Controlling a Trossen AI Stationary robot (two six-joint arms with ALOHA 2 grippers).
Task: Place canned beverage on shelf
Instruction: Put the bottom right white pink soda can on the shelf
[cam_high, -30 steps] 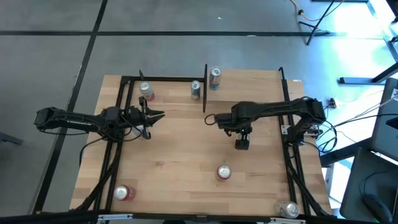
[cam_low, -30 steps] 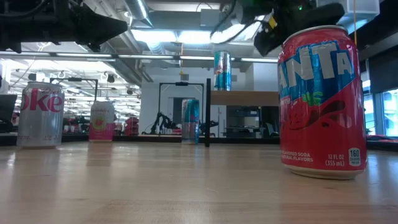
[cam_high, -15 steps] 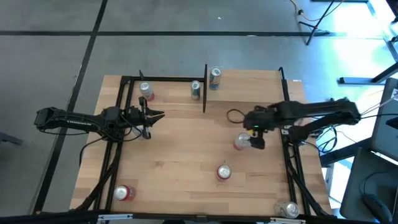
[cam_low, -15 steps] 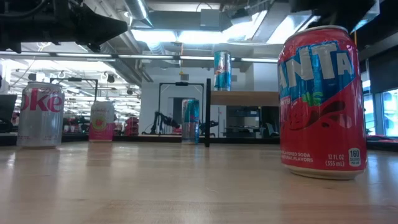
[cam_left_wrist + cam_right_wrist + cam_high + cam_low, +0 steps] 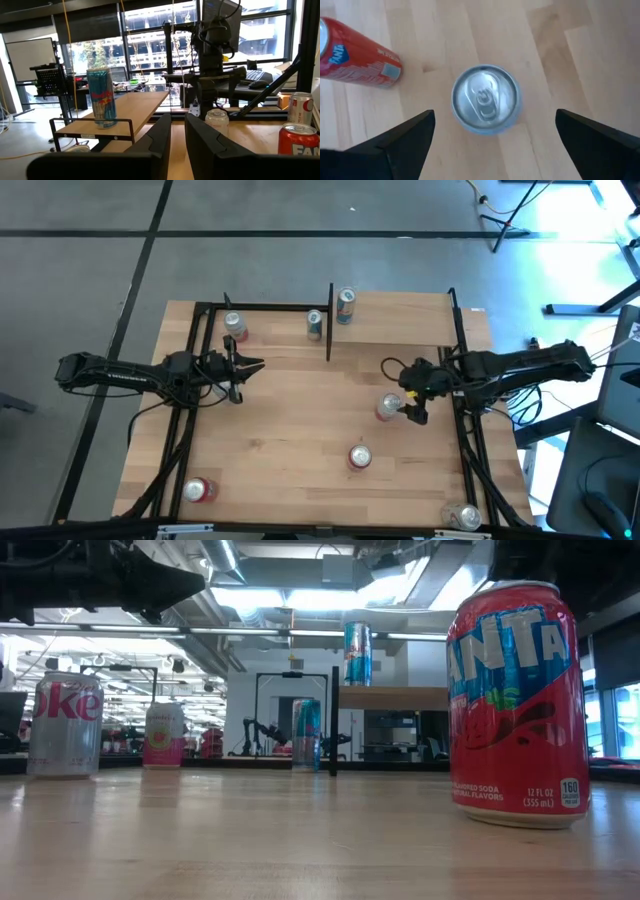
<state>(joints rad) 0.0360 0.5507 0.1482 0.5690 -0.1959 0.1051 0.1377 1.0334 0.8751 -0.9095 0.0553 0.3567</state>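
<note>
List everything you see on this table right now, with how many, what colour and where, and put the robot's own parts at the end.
Shelf: one, light wood with black posts, far right part of the table.
Blue can: one, standing on the shelf.
Silver-topped can: one, on the table directly under the right gripper.
Red Fanta can: one, mid-table, nearer the front.
Other cans: five, two at the far edge, two at the front corners, one under the left gripper.
Left gripper: shut, hovering left of centre.
Right gripper: open, above the silver-topped can.
</note>
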